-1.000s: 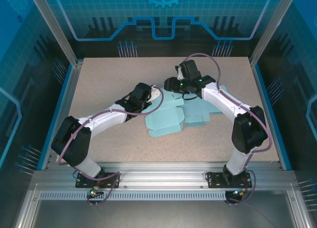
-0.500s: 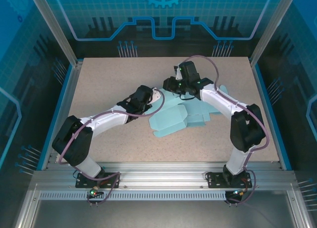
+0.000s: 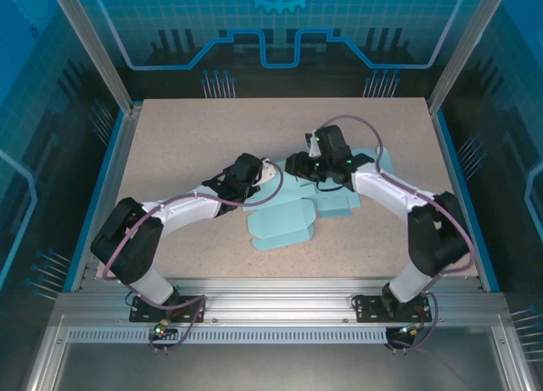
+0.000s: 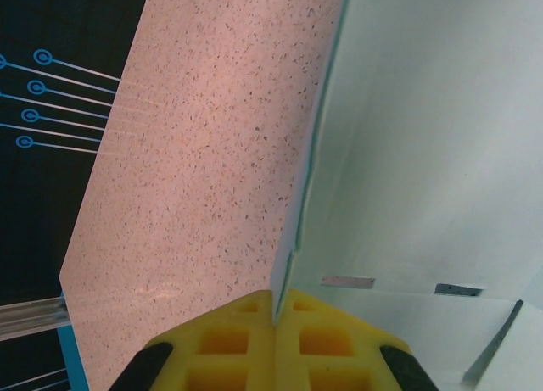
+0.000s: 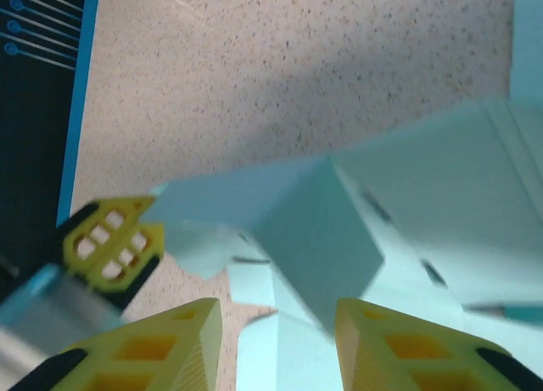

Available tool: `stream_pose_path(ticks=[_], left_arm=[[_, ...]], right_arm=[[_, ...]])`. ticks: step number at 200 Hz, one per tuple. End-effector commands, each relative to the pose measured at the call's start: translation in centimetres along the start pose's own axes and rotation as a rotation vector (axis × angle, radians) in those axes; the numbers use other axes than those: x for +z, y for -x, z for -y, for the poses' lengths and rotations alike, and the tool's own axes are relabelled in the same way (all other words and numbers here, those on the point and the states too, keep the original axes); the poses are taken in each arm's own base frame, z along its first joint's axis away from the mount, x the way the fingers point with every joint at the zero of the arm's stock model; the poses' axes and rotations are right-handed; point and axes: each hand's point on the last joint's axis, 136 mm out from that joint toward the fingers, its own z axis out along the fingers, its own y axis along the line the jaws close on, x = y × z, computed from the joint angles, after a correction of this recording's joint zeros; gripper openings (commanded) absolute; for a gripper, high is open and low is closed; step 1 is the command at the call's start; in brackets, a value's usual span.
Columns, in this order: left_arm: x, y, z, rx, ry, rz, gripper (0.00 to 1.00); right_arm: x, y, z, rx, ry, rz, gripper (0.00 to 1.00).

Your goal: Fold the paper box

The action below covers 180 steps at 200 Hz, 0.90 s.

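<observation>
step: early-to-middle of the fold, I'd say. The paper box [image 3: 284, 226] is mostly a flat teal cutout, with just a bit stood up at its far-left corner.
where the box is: lying on the bench [image 3: 187, 136], a bit right of centre, between the two arms.
left end effector [image 4: 274, 310]: pads pinched right together on the thin edge of the upright panel [image 4: 424, 136], so it's got hold of the box.
right end effector [image 5: 276, 323]: fingers apart, hanging over the raised corner [image 5: 318, 238], nothing clamped that I can see. Can't tell if it's touching the paper.
next move: my guess is the right one comes down on that corner and creases it over while the left props the wall. Go gentle, paper buckles easily.
in the way: both end effectors sit near each other at the same corner, so it's tight. The right arm [image 3: 386, 187] also hangs over the box's far-right part.
other stuff: a purple cable [image 3: 356, 121] looping off the right arm, blue enclosure walls [image 3: 51, 153], and a metal rail [image 3: 271, 289] along the near edge.
</observation>
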Motion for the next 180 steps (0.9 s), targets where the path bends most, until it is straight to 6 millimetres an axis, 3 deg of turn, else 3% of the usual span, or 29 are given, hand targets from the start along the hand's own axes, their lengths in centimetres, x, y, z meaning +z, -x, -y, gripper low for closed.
stream_pose_path(ticks=[1,39,59,85,147,180], left_arm=[[-0.3,0.4,0.1,-0.004,0.007,0.040,0.00],[-0.4,0.5,0.0,-0.015,0.019,0.054,0.00],[-0.5,0.6,-0.1,-0.018,0.022,0.056,0.00],[-0.6,0.7,-0.2,-0.025,0.022,0.065,0.00],[-1.0,0.7,-0.2,-0.035,0.019,0.076,0.00],[-1.1,0.8,-0.2,-0.034,0.016,0.082,0.00]], right_arm=[[-2.8,-0.5,-0.4,-0.028,0.004,0.056,0.43],[-5.3,-2.9,1.9,-0.033,-0.063,0.114,0.47],[-5.1,-5.2,3.7,-0.046,-0.090,0.115,0.49],[-4.4,-6.4,5.0,-0.069,-0.121,0.129,0.53],[-1.5,-6.1,7.2,-0.153,-0.192,0.131,0.67],[0.2,-5.3,8.4,-0.158,-0.226,0.119,0.69]])
